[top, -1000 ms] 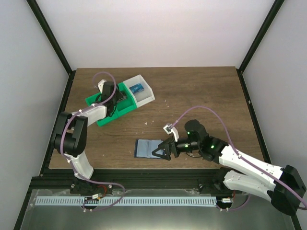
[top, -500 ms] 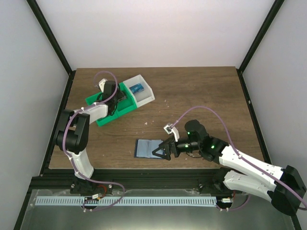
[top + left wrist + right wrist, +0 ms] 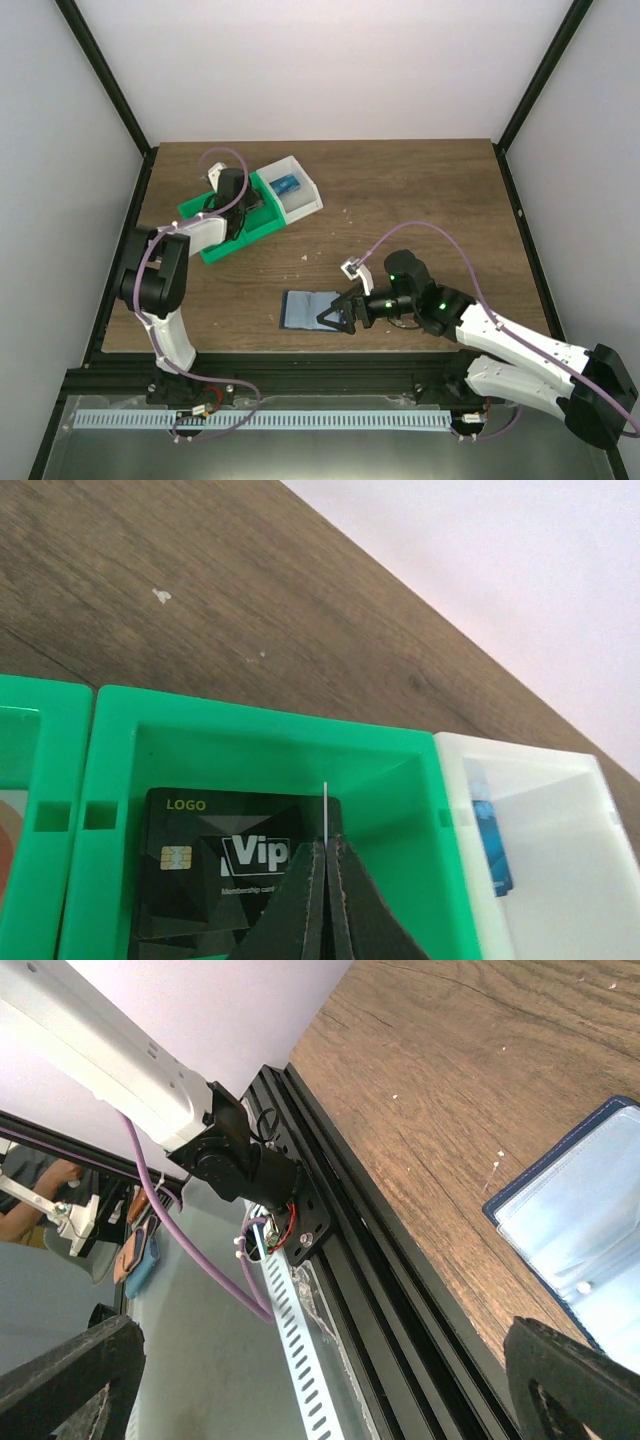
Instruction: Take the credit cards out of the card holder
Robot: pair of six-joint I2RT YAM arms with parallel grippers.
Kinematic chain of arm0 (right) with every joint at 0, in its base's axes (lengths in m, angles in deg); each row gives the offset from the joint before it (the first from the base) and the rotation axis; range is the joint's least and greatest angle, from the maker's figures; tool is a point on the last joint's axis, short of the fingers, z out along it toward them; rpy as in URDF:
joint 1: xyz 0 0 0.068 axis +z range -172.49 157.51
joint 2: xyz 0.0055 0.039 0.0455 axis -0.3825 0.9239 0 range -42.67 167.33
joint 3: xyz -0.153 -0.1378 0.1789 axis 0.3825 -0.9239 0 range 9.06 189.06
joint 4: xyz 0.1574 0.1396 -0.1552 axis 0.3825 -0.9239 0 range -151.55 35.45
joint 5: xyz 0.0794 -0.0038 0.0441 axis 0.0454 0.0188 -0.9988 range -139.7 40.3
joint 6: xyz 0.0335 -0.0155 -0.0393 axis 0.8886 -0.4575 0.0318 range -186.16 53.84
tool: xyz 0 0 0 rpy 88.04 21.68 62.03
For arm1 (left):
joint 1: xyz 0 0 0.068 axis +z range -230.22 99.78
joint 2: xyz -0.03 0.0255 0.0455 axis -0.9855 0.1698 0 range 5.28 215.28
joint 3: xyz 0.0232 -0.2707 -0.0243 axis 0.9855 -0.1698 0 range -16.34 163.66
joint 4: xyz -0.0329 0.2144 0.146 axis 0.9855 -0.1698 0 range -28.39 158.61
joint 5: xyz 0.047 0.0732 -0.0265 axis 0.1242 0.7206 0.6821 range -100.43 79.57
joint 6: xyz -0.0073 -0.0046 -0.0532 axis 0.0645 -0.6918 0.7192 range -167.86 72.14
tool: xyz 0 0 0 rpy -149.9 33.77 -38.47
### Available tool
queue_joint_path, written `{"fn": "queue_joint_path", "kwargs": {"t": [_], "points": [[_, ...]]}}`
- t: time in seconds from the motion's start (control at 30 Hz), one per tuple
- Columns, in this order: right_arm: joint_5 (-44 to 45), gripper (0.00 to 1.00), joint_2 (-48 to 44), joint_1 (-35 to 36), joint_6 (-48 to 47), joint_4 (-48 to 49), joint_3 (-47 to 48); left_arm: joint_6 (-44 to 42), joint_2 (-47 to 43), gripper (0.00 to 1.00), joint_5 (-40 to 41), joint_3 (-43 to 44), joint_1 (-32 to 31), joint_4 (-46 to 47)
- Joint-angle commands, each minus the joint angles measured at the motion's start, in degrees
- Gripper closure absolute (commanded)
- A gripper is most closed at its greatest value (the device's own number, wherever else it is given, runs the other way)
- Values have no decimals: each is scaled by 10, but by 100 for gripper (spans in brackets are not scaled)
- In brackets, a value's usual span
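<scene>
The card holder lies open on the wood near the front edge, dark navy outside and pale grey-blue inside. My right gripper stands open at its right edge, its fingers far apart with nothing between them. My left gripper is shut on a thin card seen edge-on, held upright inside the green tray. A black VIP card lies flat in that tray beneath it. A blue card rests in the adjoining white tray.
The green tray and white tray sit together at the back left. Another green compartment on the left holds something reddish. The black frame rail and slotted strip run along the table's near edge.
The left wrist has shifted slightly to the right over the green tray. The right arm and the card holder have not moved.
</scene>
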Motion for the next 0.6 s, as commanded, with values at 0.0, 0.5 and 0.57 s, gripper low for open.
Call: {"fn": "queue_joint_path", "kwargs": {"t": [0.0,0.5,0.57], "points": [[6,0,0,-4,-7,-1,9,-17,22,100,14,15,2,10],[13,0,5,-4,-7,-6,8,-38,36,88,23,29,3,-12],[15,0,4,-4,-7,-6,8,-39,36,86,22,32,2,-16]]}}
